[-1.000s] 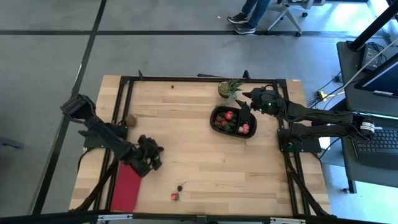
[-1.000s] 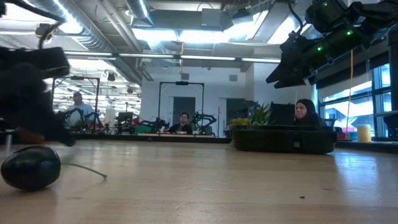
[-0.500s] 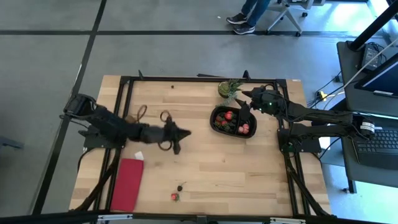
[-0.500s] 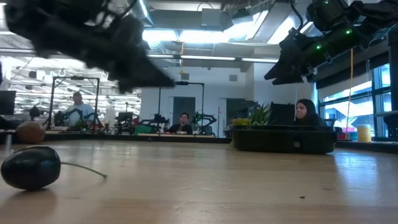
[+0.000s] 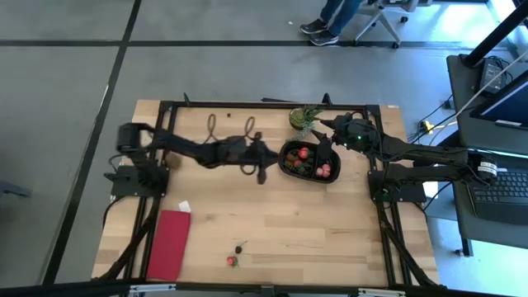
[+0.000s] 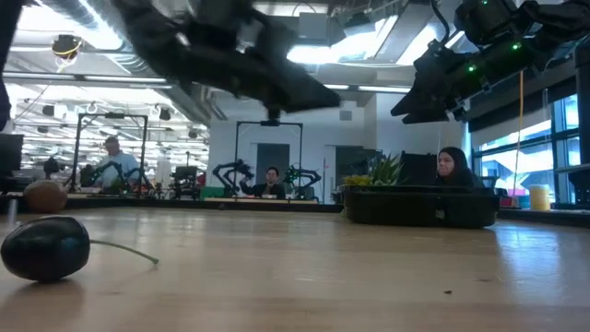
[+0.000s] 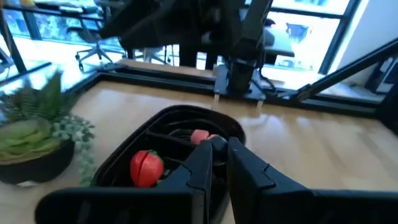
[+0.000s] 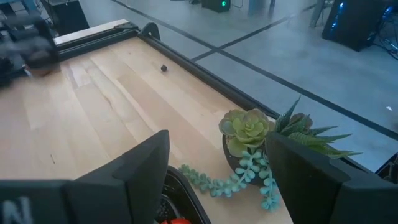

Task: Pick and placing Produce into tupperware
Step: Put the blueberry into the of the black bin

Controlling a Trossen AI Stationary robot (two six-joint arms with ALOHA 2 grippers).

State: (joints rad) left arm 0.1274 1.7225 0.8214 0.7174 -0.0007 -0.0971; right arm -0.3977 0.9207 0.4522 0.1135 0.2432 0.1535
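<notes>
Seen from above: pale wood tabletop [image 5: 272,206] on grey floor, black tupperware [image 5: 290,169] with produce [image 5: 304,153] at right rear, red cloth [image 5: 169,245] front left. Level view: open workshop, seated people behind. Left claw [image 7: 219,148] pressed together left of tupperware; right claw [image 8: 217,162] spread over its far rim, beside potted plant [image 8: 249,134].

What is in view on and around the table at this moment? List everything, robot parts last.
Black oval plastic tupperware: one, far right of table, holding red and pink produce pieces.
Loose produce: red piece and dark berry, near edge.
Brown round item: one, left side.
Green potted plant: one, beyond the tupperware.
Flat red cloth: one, near-left corner.
Left gripper: shut, beside the tupperware.
Right gripper: open, above the tupperware.
</notes>
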